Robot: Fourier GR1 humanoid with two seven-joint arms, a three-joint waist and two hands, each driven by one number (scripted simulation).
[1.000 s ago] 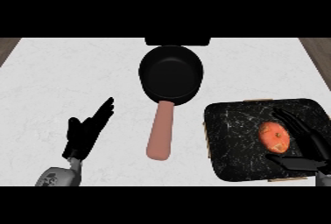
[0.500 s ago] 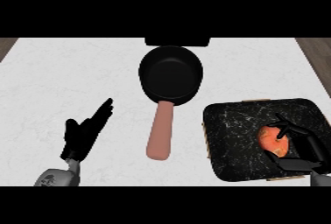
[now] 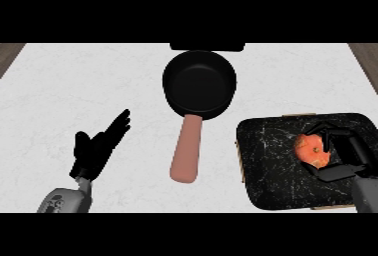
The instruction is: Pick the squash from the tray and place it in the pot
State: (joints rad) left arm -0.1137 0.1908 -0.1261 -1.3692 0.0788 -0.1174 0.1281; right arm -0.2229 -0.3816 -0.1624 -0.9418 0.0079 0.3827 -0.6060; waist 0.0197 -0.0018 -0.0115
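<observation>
The right hand is now curling its fingers and thumb around the squash, where a second ago it already had a finger over its top; the grasp seems to be closing, so lifting is likely coming next. The squash is still sitting on the tray, near its middle, at the worktop's front right corner. The pot, a black pan with a long handle, is lying well apart near the back edge, with bare worktop between. The left hand is resting open near the front left.
</observation>
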